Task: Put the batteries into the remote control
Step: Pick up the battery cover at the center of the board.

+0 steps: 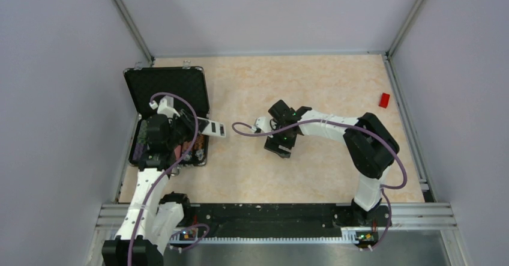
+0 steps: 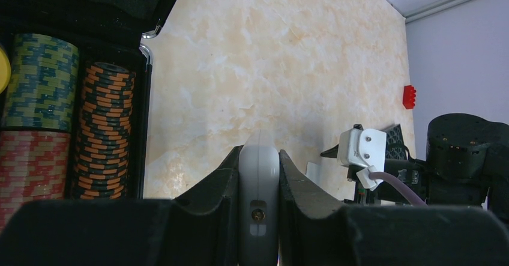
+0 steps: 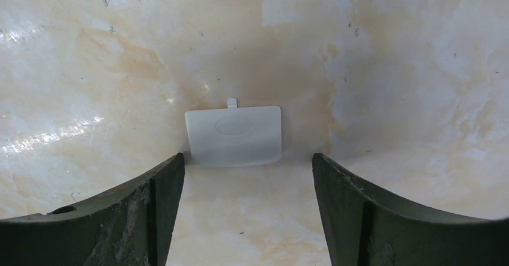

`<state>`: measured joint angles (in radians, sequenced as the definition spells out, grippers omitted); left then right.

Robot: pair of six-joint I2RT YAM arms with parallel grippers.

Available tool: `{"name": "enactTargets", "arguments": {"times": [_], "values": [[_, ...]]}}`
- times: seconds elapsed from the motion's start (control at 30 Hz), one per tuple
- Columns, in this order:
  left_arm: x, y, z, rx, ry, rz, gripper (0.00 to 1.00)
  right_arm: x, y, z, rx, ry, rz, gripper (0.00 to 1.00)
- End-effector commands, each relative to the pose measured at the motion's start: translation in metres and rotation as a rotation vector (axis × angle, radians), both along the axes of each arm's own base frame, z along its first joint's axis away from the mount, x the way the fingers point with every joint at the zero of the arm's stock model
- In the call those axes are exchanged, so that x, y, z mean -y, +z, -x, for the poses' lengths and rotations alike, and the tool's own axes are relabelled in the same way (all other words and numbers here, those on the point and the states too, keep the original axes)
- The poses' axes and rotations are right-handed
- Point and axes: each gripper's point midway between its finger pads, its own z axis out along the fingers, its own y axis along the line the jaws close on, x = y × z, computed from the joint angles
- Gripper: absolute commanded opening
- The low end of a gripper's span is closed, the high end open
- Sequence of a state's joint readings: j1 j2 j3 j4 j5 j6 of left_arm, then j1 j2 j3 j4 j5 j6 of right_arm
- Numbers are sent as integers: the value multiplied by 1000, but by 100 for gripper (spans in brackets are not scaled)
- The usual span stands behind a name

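The remote control (image 2: 259, 188), a white handset seen edge-on, is clamped between my left gripper's (image 2: 259, 158) fingers. From the top view the remote control (image 1: 214, 129) sticks out to the right of my left gripper (image 1: 201, 126), just past the black case's edge. My right gripper (image 3: 245, 169) is open and low over the table, with nothing between its fingers. A small white rectangular cover piece (image 3: 234, 136) lies flat just beyond its fingertips. In the top view my right gripper (image 1: 280, 146) is near the table's middle. The batteries are out of view.
An open black case (image 1: 174, 80) stands at the left, holding stacks of coloured chips (image 2: 105, 128). A red block (image 1: 384, 100) lies near the right wall. Grey walls enclose the marbled table (image 1: 312, 86) on three sides.
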<state>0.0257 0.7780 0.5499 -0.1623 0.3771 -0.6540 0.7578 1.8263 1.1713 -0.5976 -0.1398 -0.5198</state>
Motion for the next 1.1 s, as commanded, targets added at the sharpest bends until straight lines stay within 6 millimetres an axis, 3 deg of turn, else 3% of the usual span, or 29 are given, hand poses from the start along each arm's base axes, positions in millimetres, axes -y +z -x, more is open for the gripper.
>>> {"name": "enactTargets", "arguments": {"times": [0.0,0.23,0.43,0.63,0.8,0.87,1.07], "values": [[0,31,-12,114,-12,-8,0,-2,-22,6,-11,19,25,75],[0,31,-12,113,-13,-7,0,-3,-25,11,-28,30,19,66],[0,31,-12,113,-15,-4,0,-2,-28,9,-29,18,39,43],[1,29,-10,110,-24,2,0,-4,-19,4,-2,2,25,37],[13,28,-5,113,-88,42,0,-23,20,-2,63,-8,-86,35],[26,28,2,113,-168,85,0,-32,38,0,97,-2,-137,35],[47,21,13,122,-272,209,0,-66,87,24,183,40,-289,36]]}}
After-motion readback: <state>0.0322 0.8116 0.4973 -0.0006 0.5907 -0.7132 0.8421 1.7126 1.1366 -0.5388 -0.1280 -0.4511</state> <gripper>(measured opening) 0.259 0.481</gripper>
